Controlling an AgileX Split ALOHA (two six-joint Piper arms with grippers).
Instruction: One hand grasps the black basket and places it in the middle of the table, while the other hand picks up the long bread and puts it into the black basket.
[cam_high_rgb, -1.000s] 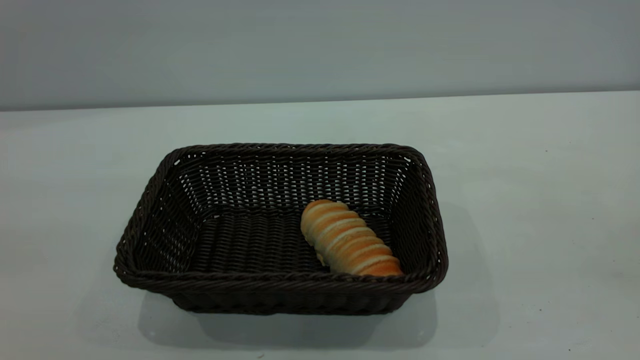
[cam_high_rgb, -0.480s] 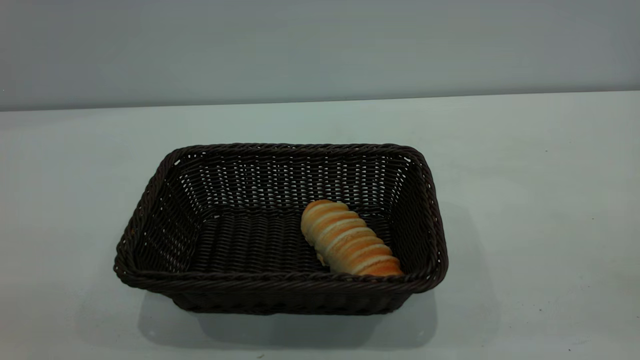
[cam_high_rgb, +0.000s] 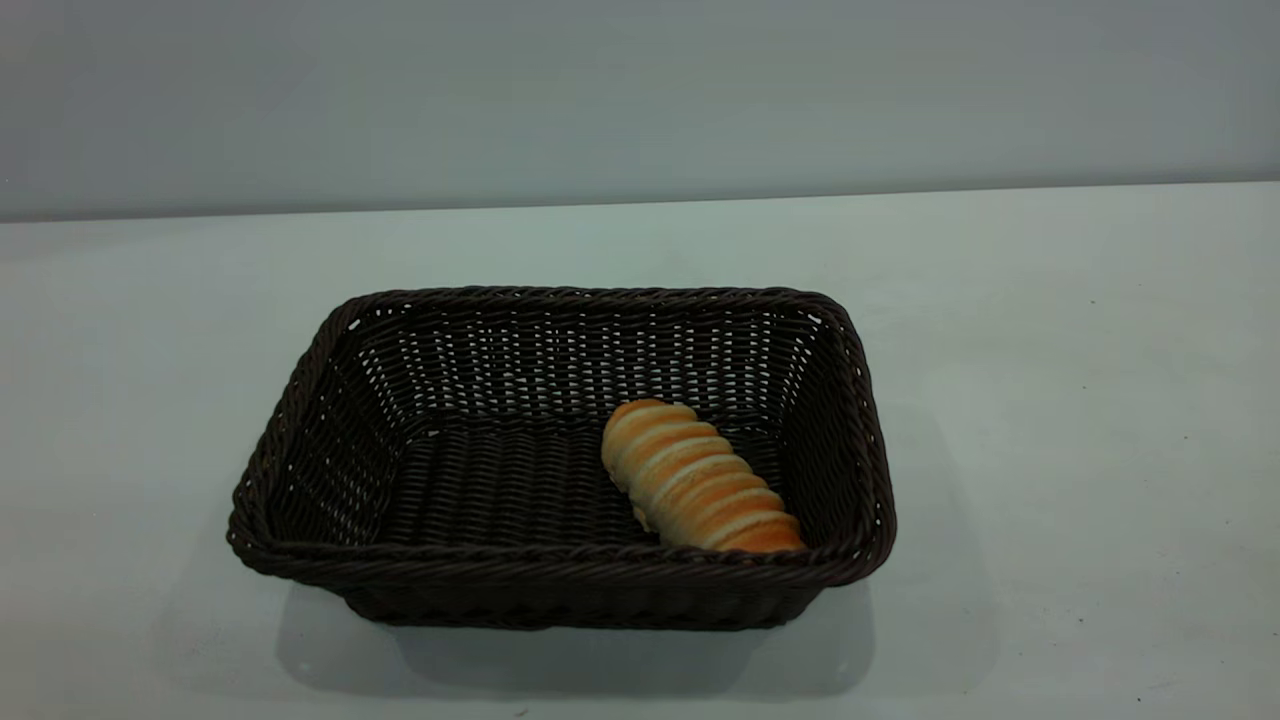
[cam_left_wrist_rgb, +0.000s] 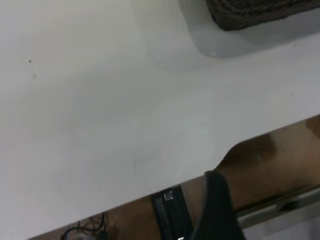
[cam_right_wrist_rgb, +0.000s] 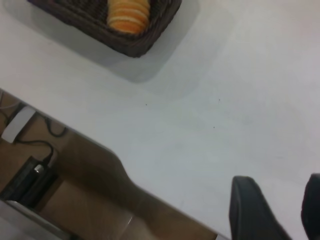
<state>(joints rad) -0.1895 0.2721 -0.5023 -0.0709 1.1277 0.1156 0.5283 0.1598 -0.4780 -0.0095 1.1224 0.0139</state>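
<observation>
long bread (cam_high_rgb: 698, 480) lies inside the black basket (cam_high_rgb: 560, 575), on its woven floor in the right near corner as i see it from the exterior view, slanted, with one end close against the near wall and its side just beside the right wall. the basket sits flat on the white counter (cam_high_rgb: 1050, 400), around the middle of it, long side toward the camera.

neither arm shows in the exterior view. from my right wrist camera i see the right gripper (cam_right_wrist_rgb: 280, 212) held back over the counter's edge, well apart from the basket; two dark fingers (cam_right_wrist_rgb: 252, 210) show with a clear gap of white counter between them, so they're spread and holding nothing. the basket corner with the bread's end is far off in that view.

from the left wrist camera only one dark finger of the left gripper (cam_left_wrist_rgb: 217, 207) is in sight, past the counter's edge, away from the basket corner (cam_left_wrist_rgb: 260, 12). i can't tell whether those fingers are apart or together.
</observation>
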